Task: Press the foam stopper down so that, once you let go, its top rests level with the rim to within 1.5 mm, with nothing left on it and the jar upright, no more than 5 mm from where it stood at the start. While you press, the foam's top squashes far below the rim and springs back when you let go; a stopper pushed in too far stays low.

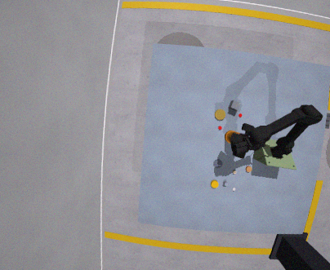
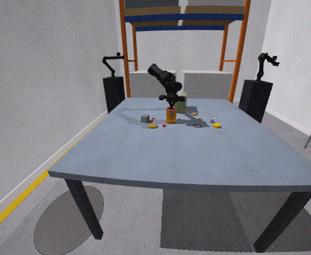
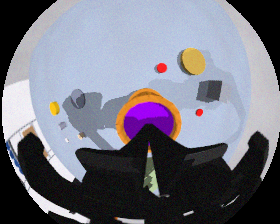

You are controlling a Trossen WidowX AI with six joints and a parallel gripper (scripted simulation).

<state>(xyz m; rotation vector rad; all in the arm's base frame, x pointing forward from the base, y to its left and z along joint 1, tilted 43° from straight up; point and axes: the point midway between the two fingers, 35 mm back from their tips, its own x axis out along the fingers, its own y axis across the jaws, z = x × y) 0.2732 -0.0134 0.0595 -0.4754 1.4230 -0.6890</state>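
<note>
An orange jar [image 2: 171,115] stands upright on the blue-grey table, with a purple foam stopper [image 3: 148,120] in its mouth. In the overhead view the jar [image 1: 230,136] is partly hidden by the arm. My gripper [image 3: 148,127] is shut, with nothing between the fingers, and its closed tips point down at the middle of the stopper. In the side view the gripper [image 2: 171,106] is right over the jar's top. I cannot tell how far the foam sits from the rim.
Near the jar lie a tan disc [image 1: 220,114], a grey cube [image 1: 234,108], two red dots [image 1: 240,115] [image 1: 220,128], a yellow disc [image 1: 215,183] and small bits. A green wedge [image 1: 276,156] sits by the arm's base.
</note>
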